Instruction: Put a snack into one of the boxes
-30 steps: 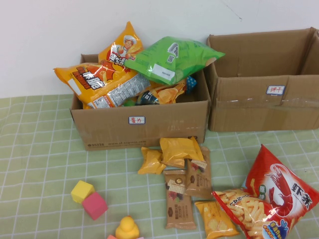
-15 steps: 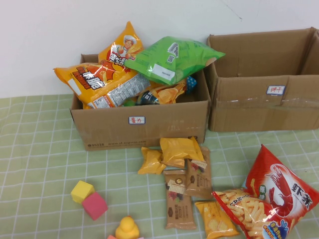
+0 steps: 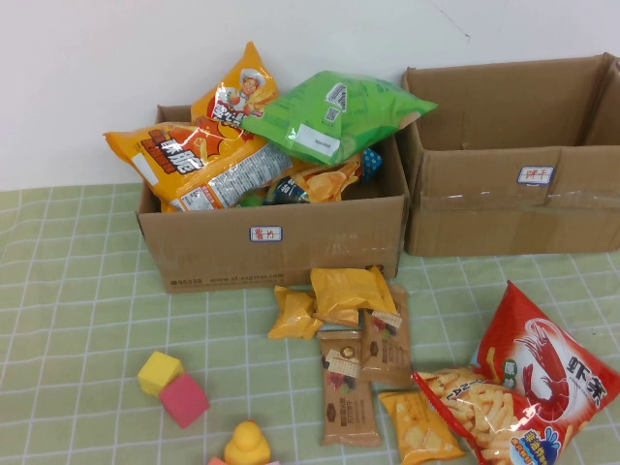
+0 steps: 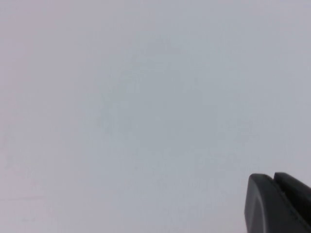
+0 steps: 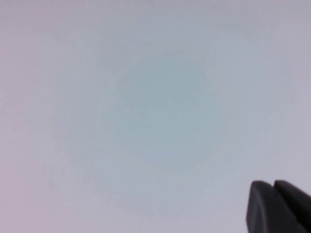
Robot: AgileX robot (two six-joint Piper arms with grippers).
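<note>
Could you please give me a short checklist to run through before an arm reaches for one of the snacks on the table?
1. Left gripper empty and shut, facing a blank pale surface: ok.
2. Right gripper empty and shut, likewise away from the table: ok.
3. Snack within the high view: small yellow foil packet lies free on the green checked tablecloth: ok.
4. Room in the left brown cardboard box: heaped over its rim with bags: not ok.
5. Room in the right brown cardboard box: top open, but its inside is hidden: cannot tell.
</note>
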